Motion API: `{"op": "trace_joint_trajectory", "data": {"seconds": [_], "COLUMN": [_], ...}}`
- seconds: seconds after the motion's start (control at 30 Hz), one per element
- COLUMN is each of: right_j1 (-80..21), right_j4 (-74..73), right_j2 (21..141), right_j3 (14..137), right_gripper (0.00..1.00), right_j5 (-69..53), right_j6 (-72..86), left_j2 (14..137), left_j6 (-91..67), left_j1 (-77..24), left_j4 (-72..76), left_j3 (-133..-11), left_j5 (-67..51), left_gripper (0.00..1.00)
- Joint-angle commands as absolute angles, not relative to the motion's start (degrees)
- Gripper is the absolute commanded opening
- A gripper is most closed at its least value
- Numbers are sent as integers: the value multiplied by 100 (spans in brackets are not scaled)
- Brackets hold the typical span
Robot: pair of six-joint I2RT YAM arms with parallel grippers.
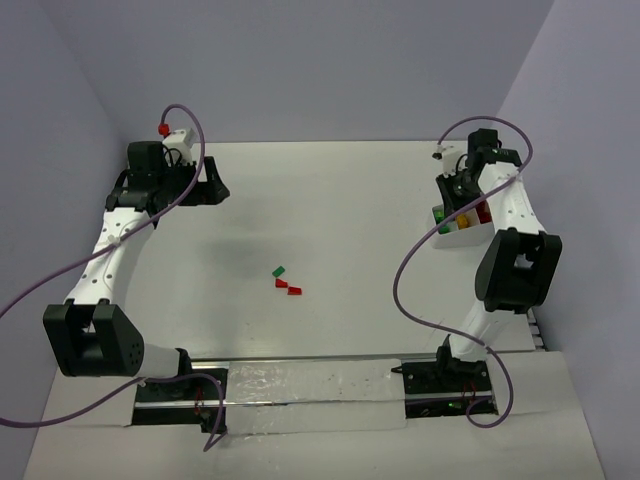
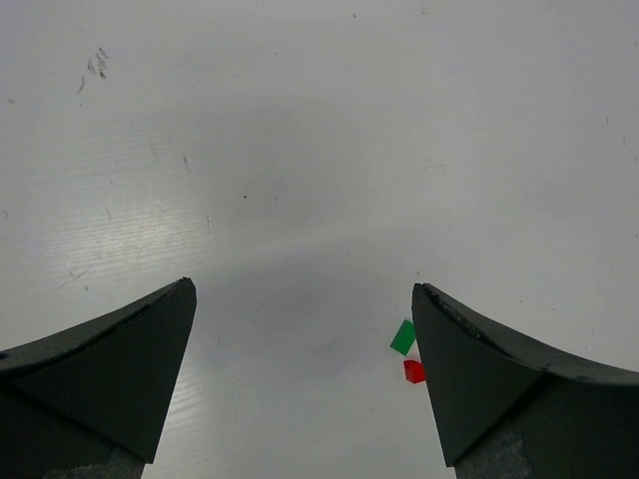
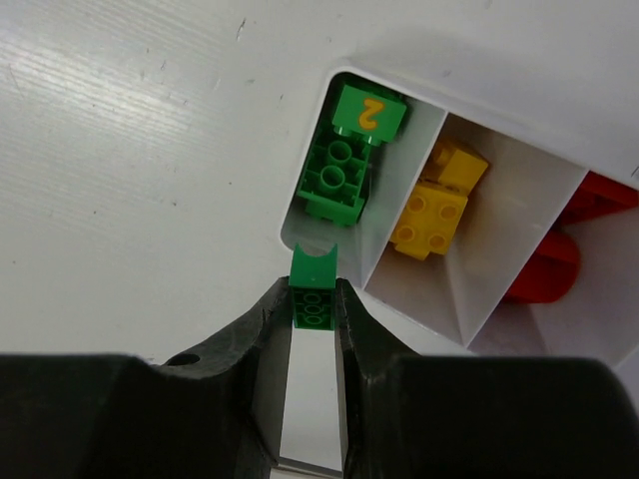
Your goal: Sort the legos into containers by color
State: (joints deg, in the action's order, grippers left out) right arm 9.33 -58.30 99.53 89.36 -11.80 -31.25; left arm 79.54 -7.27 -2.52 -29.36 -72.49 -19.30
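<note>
R fingers pinch green lego, tip at tray rim, green compt. just ahead; L fingers wide, far from tray.

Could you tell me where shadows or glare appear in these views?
Top external: soft shadow on the table beside the loose legos. Left wrist: diffuse shadow ahead of the left gripper. Right wrist: streaky sheen on the table; the green brick in the right gripper is sharp.

Flat white matte table top was found enclosed on three sides by plain pale lavender walls. Faint dark scuff marks were noted on the surface. Soft, even light was recorded.
</note>
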Motion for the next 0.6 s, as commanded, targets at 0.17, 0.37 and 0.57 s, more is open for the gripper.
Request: {"op": "trace_joint_trajectory", "data": {"seconds": [0.17,0.37,0.57], "right_j1": [650,612,540], "right_j4": [-5257,-5020,-4970], "right_j2": [10251,10421,10547], "right_j3": [8847,8886,8943], "right_gripper": [5,7,15], "right_j5": [-632,-374,-259], "right_j6": [-2967,-2747,-2720], "left_j2": [8007,8036,8112], "left_j6": [-776,-732,-633], "left_j1": [-255,-255,-255], "left_j4": [-2781,-2857,-3006], "left_j3": [-7562,-7609,-7713], "left_j5": [-1696,-1670,-1644], "left_gripper": [99,99,99]}}
